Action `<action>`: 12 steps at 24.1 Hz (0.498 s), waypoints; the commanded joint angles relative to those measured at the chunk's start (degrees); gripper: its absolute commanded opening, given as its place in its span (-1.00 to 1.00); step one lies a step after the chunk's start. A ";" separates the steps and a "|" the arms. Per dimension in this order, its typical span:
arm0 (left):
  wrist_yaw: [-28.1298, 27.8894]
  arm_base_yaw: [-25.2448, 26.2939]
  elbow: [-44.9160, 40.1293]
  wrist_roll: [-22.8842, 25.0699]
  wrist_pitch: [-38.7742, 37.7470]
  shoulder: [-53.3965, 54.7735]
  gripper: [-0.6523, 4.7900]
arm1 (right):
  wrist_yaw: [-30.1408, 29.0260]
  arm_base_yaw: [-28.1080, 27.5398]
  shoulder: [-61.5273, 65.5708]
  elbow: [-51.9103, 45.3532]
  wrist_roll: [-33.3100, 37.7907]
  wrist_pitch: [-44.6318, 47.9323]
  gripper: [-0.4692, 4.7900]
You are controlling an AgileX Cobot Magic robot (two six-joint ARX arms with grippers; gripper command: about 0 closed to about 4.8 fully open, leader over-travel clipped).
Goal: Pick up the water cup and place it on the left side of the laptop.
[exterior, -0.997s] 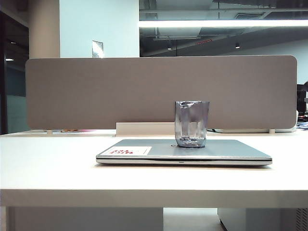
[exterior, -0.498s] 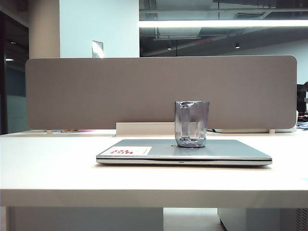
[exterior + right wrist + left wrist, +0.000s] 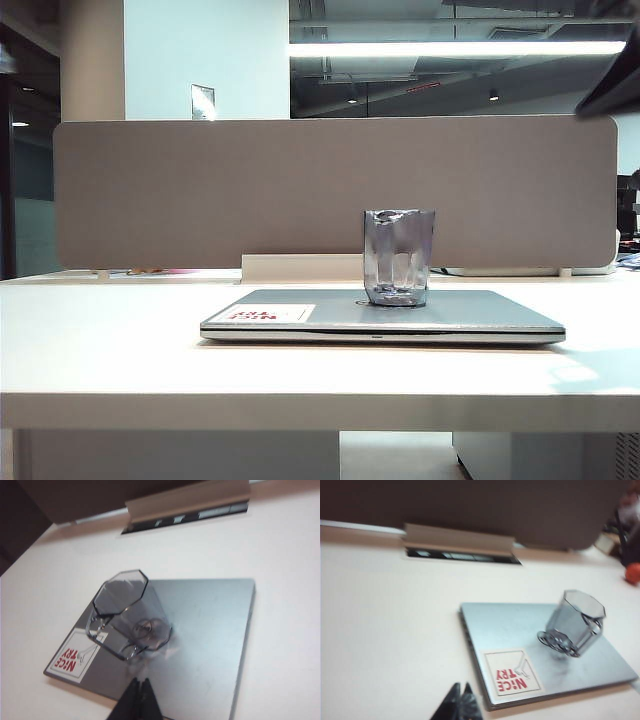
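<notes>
On the near part of the white counter (image 3: pixel 100 350) lies the laptop (image 3: pixel 470 312), lid shut, its white sticker (image 3: pixel 262 314) toward the left. Upright on the lid stands the water cup (image 3: pixel 399 257) (smoky grey, faceted). Above the near edge hover the left gripper (image 3: pixel 461 692) and right gripper (image 3: pixel 139 684), each with fingers pressed together, holding nothing. Behind rises a grey partition (image 3: pixel 200 190).

Office, desk divider panel (image 3: pixel 335 190), laptop (image 3: pixel 420 312)
</notes>
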 commanded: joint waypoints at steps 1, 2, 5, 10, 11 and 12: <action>-1.44 -5.20 4.66 2.05 0.94 8.44 -0.78 | -0.50 3.17 5.57 0.33 -0.26 6.43 -0.83; -1.95 -6.21 5.57 2.23 1.14 10.38 -0.78 | -0.50 4.26 6.88 0.33 -0.35 7.37 -0.83; -2.27 -9.03 7.87 2.40 2.14 16.24 -0.78 | -0.50 7.74 10.99 0.33 -3.50 10.40 -0.82; -2.78 -12.35 10.12 4.96 2.21 23.67 -0.78 | -0.39 13.81 18.91 0.33 -7.96 17.68 -0.69; -3.21 -12.41 10.12 4.96 2.21 24.04 -0.78 | -0.46 14.27 20.17 0.33 -7.96 18.97 -0.62; -4.44 -12.41 10.10 5.07 1.99 24.39 -0.78 | -0.50 14.99 22.47 0.35 -7.93 21.18 -0.47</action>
